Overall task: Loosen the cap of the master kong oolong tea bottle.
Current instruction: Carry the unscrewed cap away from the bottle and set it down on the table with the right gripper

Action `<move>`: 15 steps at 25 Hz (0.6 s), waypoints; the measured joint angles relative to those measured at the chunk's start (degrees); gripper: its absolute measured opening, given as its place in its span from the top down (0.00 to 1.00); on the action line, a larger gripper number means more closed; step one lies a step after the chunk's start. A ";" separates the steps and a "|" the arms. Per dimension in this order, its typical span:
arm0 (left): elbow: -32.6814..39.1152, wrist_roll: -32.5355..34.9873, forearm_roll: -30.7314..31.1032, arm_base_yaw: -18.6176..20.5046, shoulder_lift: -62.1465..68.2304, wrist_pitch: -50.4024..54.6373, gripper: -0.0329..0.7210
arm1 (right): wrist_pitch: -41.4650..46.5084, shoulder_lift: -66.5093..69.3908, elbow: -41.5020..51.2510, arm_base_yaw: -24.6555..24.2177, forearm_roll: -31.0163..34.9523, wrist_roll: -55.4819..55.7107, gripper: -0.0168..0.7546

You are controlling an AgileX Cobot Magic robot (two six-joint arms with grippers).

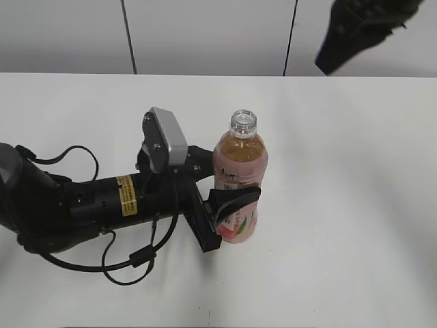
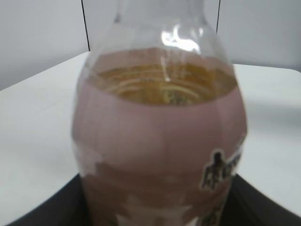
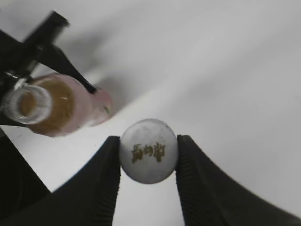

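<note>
The master kong oolong tea bottle point(image 1: 240, 179) stands upright on the white table, amber tea inside, pink label, its mouth open with no cap on it. My left gripper point(image 1: 229, 208) is shut on the bottle's body; in the left wrist view the bottle point(image 2: 160, 141) fills the frame between the black jaws. My right gripper point(image 3: 148, 153) is shut on the white cap point(image 3: 148, 150), dark logo facing the camera, held high above the table, off to the side of the bottle point(image 3: 61, 106). In the exterior view only part of the right arm point(image 1: 362, 31) shows at the top right.
The left arm's black body point(image 1: 102, 198) and loose cables point(image 1: 136, 260) lie across the left of the white table point(image 1: 341, 205). A grey wall with dark seams stands behind the table's far edge.
</note>
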 joint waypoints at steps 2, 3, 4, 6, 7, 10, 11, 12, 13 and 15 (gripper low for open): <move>0.00 0.00 0.00 0.00 0.00 0.00 0.44 | 0.06 0.00 4.92 -2.96 -2.35 5.89 0.62; 0.00 0.00 0.00 0.00 0.00 0.00 0.44 | -0.01 0.04 7.32 -4.41 -3.44 7.81 0.62; 0.00 0.00 0.00 0.00 0.00 0.00 0.44 | -0.44 0.12 10.41 -5.71 -4.17 9.63 0.62; 0.00 0.00 0.00 0.00 0.00 0.00 0.44 | -3.13 0.31 16.30 -7.33 -6.12 12.36 0.62; 0.00 0.00 0.00 0.00 0.00 0.00 0.44 | -5.89 0.31 19.48 -7.67 -7.28 13.68 0.62; 0.00 0.00 0.00 0.00 0.00 -0.05 0.44 | -16.55 0.48 27.90 -7.78 -10.27 17.94 0.62; 0.00 0.00 0.00 0.00 0.00 -0.05 0.44 | -20.66 0.54 30.63 -7.78 -11.11 20.24 0.62; 0.00 0.00 0.00 0.00 0.00 -0.05 0.44 | -24.64 0.54 33.20 -7.78 -12.32 22.99 0.62; 0.00 0.00 0.05 0.00 0.00 -0.05 0.44 | -27.37 0.60 35.17 -7.78 -13.84 25.37 0.62; 0.00 -0.06 0.05 0.00 0.00 -0.05 0.44 | -31.52 1.26 38.93 -7.78 -17.14 30.67 0.62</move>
